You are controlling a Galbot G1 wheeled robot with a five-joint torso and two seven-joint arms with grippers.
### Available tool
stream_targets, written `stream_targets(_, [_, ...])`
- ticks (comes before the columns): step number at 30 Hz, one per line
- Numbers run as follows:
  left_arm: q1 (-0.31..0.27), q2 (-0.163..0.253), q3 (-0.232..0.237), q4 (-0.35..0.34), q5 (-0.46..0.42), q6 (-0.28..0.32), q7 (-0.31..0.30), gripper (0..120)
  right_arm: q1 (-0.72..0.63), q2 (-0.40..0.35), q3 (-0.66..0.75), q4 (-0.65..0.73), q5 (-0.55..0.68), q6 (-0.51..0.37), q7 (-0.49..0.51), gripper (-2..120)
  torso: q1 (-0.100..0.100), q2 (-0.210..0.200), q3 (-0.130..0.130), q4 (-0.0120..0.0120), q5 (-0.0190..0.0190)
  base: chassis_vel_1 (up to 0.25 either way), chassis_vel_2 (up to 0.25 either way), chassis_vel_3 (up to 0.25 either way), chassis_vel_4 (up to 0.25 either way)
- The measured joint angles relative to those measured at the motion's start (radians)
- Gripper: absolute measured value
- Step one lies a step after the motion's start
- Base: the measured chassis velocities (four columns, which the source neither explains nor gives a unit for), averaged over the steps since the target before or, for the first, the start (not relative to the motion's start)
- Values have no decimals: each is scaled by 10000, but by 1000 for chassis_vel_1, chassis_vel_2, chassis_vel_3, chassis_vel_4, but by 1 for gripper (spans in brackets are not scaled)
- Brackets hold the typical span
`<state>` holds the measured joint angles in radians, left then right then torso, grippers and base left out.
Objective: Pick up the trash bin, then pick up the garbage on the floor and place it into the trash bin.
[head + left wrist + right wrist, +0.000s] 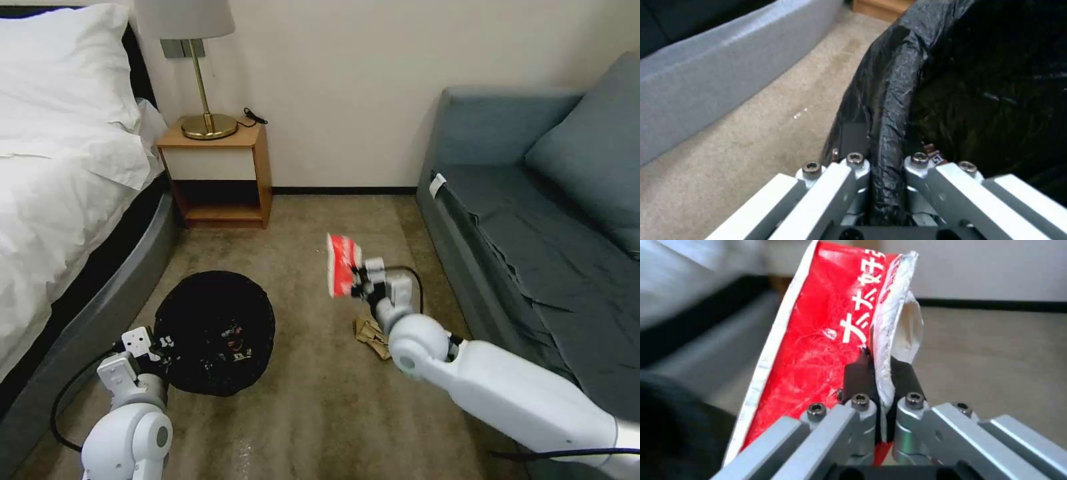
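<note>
Trash bin is sitting low beside the bed, tilted so its mouth is facing up toward the head camera; a few scraps are showing inside on the black liner. Left claw is gripping the near rim, jaws pinched together on the liner-covered edge; in the left wrist view the rim fold is running straight between the fingers.

Right claw is holding up the red-white snack packet, well clear of the carpet and off to the bin's right, not over the opening. Right wrist view: both pads are clamped on the packet's torn clear edge, and the red face with white lettering is standing nearly upright above the claw.

Crumpled tan paper is lying on the carpet just under and behind the right claw, partly hidden by the wrist. Sofa is running along that arm's outer side; nightstand with lamp is standing against the far wall.
</note>
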<state>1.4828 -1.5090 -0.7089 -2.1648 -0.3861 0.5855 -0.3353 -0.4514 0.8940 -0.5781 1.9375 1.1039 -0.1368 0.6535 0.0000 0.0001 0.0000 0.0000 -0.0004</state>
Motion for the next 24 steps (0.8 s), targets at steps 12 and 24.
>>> stream_targets(12, [-42, -141, 116, -116, 13, 117, -3, 3, 595, 1541, -2932, 114, 77, 381, 174, 0, 0, 0, 1, 1, 2, 0, 0, 0, 0])
stream_targets(24, [-32, -292, 258, -220, 52, 155, -6, 3, 736, 2521, -3881, -699, -461, 17, 518, 20, 0, 0, 0, 0, 3, 0, 0, 0, 0])
